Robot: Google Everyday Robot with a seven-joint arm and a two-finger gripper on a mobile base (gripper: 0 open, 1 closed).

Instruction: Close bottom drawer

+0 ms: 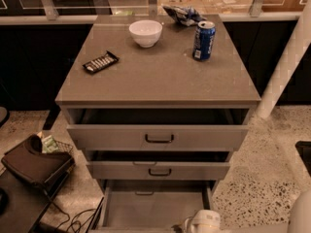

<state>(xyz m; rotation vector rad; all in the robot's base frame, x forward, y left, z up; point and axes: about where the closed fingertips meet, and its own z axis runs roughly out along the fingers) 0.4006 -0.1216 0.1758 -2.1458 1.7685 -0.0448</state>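
camera view: the cabinet has all three drawers out. the bottom drawer is pulled out furthest, and its open tray runs toward the lower edge, where its front is cut off. the gripper is the white shape at that lower edge, right of centre, by the drawer's near end; whether it is wide or narrow cannot be told. the drawer slides straight back under the mid drawer, so the push likely runs from the gripper toward the cabinet, away from the camera.
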